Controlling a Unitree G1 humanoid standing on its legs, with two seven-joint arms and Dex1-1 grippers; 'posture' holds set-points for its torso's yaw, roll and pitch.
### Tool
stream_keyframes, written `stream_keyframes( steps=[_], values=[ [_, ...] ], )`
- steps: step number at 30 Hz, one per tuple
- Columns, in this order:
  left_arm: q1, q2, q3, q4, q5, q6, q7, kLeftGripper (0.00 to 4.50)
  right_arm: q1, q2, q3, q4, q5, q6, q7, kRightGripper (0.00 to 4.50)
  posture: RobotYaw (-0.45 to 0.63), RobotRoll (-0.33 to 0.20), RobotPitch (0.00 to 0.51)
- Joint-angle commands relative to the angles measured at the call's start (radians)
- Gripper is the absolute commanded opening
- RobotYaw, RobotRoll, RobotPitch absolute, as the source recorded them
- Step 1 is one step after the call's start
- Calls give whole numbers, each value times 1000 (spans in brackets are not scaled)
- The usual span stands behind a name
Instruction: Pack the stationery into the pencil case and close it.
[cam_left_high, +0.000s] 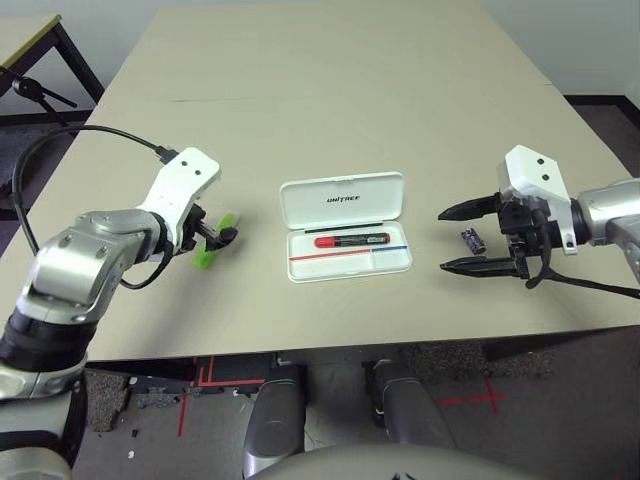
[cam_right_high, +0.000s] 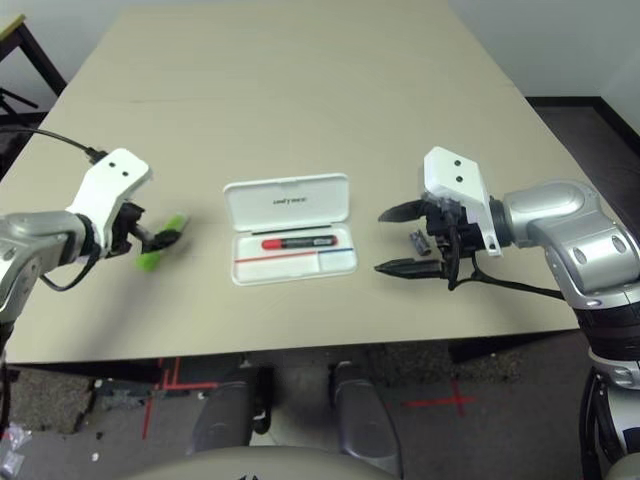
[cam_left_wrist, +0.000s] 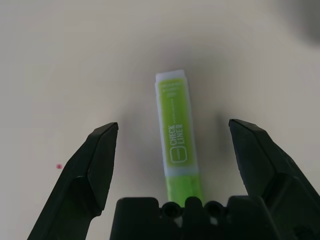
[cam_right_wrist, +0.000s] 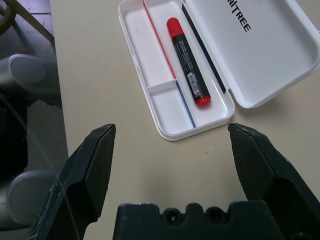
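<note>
The lime-green highlighter (cam_left_wrist: 177, 145) lies on the table left of the open pencil case (cam_left_high: 345, 225), lengthwise between the spread fingers of the left gripper (cam_left_wrist: 175, 140), the nearer arm

Both silver forearms reach out over the table, one on each side, well apart from each other. The left arm bends at the elbow and angles inward, its white wrist housing tipped down, a black cable looping back from it. The left gripper (cam_left_high: 216, 237) of two black fingers sits low near the tabletop, and the left wrist view shows its fingers (cam_left_wrist: 97, 165) spread wide. The right arm comes in from the right side, forearm nearly level, white wrist block facing inward. The right gripper (cam_left_high: 462, 238) points toward the middle of the table, its two black fingers (cam_right_wrist: 95, 170) parted wide, holding nothing.
</note>
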Motion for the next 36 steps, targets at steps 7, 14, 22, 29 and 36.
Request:
stream_keyframes(
  steps=[7, 14, 22, 29, 36],
  values=[
    [-32, -30, -27, 109, 35, 30, 41, 4500, 18, -4, 7, -11, -4, -7, -13, 4480, -14, 0, 133],
    [-27, -41, -37, 149, 40, 44, 43, 4500, 25, -10, 3, -21, -2, -5, -21, 4480, -20, 0, 136],
    [-1, -57, -30, 148, 30, 55, 41, 3862, 21, -11, 4, -17, -6, -11, -23, 4500, -20, 0, 138],
    [-6, -67, -17, 145, 17, 92, 30, 1286, 17, -11, 5, -14, -8, -16, -24, 4500, -22, 0, 136],
    [-11, -43, -28, 128, 13, 93, 7, 1072, 13, -9, 6, -13, -9, -18, -27, 4500, -22, 0, 136]
  ],
)
